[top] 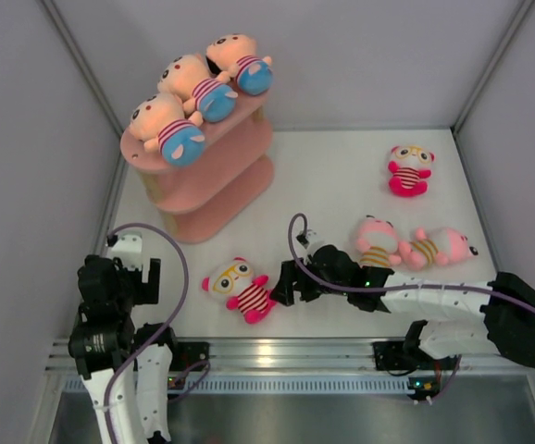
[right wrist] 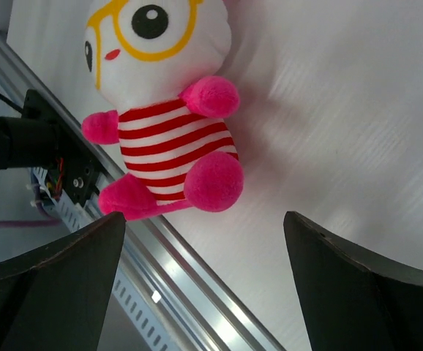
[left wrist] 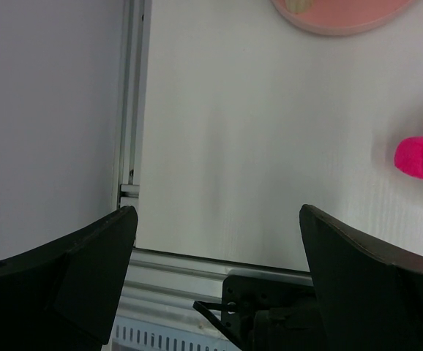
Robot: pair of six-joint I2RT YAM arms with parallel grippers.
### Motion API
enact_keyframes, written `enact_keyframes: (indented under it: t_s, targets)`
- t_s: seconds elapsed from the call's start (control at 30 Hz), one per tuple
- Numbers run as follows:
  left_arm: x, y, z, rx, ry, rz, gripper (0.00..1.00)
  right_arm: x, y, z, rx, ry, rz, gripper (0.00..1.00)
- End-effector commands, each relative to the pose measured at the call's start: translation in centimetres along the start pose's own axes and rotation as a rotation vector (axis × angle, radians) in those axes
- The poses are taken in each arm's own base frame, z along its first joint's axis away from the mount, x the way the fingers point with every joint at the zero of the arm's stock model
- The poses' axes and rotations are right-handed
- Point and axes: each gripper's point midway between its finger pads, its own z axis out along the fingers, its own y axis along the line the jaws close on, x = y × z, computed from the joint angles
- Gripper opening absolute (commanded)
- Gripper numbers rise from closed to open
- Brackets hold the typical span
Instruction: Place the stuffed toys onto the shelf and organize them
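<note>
Right claw (right wrist: 204, 238), jaws apart, apparently just short of magenta toy (right wrist: 171, 142)

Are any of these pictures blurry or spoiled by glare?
Top external view: soft, even light, but a bright glare patch on the silver metal rail along the bottom. Left wrist view: the magenta plush tip at the right edge is sharp. Right wrist view: the white-faced plush toy with yellow glasses and red-striped shirt is sharp.
</note>
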Motion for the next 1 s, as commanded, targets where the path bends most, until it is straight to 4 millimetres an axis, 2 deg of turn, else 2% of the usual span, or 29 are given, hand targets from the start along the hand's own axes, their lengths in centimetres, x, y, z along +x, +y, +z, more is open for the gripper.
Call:
enact_keyframes:
  t_s: [0.0,0.07,0.2,0.23,0.3,0.37,0.47,0.57,0.6,0.63,0.67,0.73,0.8,0.83,0.9,0.97]
  targets:
    - [-0.2,0.1,-0.9,-0.009,-0.009,-0.02,0.98,-1.2,2.0,1.4,-0.038,-0.065,0.118,0.89]
    - [-0.4,0.3,-1.1,-0.016,-0.019,-0.023,0.99,-0.8,2.3,2.1,-0.039,-0.042,0.137,0.89]
    - [-0.4,-0.3,-0.8,0.014,-0.023,-0.026,0.99,1.5,1.9,4.5,-0.014,0.046,0.151,0.87]
    - [-0.9,-0.6,-0.6,0.037,-0.042,-0.017,0.99,1.4,2.4,4.9,-0.039,0.043,0.155,0.85]
    - [-1.5,-0.2,-0.3,0.019,-0.055,-0.027,0.99,2.0,2.1,5.8,-0.035,0.055,0.161,0.76]
    - [-2.6,0.2,-0.1,0.006,-0.091,-0.035,0.99,1.4,2.6,6.4,-0.056,0.032,0.152,0.6]
    - [-3.4,0.4,0.1,-0.003,-0.117,-0.041,0.99,0.5,2.7,6.8,-0.047,0.003,0.109,0.45]
    - [-3.0,0.9,0.3,-0.04,-0.124,-0.039,0.99,0.1,2.3,6.5,-0.029,-0.019,0.069,0.16]
    - [-3.0,1.2,0.2,-0.058,-0.128,-0.046,0.99,-0.4,2.8,6.0,-0.046,-0.036,0.06,0.02]
    - [-3.0,1.4,0.1,-0.068,-0.133,-0.049,0.99,-0.5,2.7,5.6,-0.051,-0.046,0.04,0.0]
    - [-3.1,1.4,0.1,-0.074,-0.138,-0.056,0.99,-0.9,3.1,5.1,-0.068,-0.062,0.027,0.0]
    - [-3.5,1.7,0.1,-0.086,-0.162,-0.058,0.99,-3.0,4.7,3.1,-0.119,-0.13,-0.04,0.0]
    - [-3.9,2.1,0.4,-0.107,-0.18,-0.054,0.99,-6.4,7.6,0.3,-0.19,-0.224,-0.102,0.0]
    - [-4.0,2.3,0.6,-0.121,-0.185,-0.055,0.99,-7.1,8.0,-0.6,-0.191,-0.238,-0.166,0.0]
    - [-3.9,3.1,1.4,-0.168,-0.186,-0.07,0.99,-10.8,10.4,-3.4,-0.22,-0.353,-0.214,0.0]
    - [-3.5,3.3,1.8,-0.188,-0.176,-0.073,0.99,-12.9,11.0,-4.6,-0.204,-0.413,-0.252,0.0]
